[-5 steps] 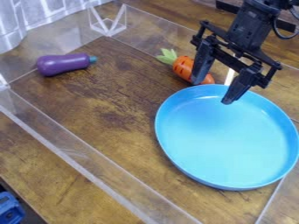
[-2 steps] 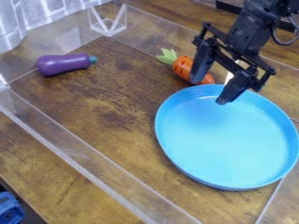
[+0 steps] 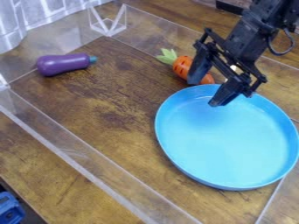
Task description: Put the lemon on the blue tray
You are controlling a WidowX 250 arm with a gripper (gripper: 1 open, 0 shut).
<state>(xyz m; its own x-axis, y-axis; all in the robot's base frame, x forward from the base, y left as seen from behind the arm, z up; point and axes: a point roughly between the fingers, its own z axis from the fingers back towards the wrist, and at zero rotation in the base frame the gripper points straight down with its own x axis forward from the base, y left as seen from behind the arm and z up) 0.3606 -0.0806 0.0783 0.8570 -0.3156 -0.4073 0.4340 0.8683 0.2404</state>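
The black arm reaches down from the upper right, its pincer angled at the far rim of the blue tray. The pincer's grip is unclear, and it partly hides the carrot; no lemon is discernible.

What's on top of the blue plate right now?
Nothing rests on the visible surface of the blue plate. The gripper overhangs its upper edge, so that covered part can't be seen.

1 purple toy eggplant lies on the wooden tabletop; 1 orange toy carrot, partly hidden, lies on it too.
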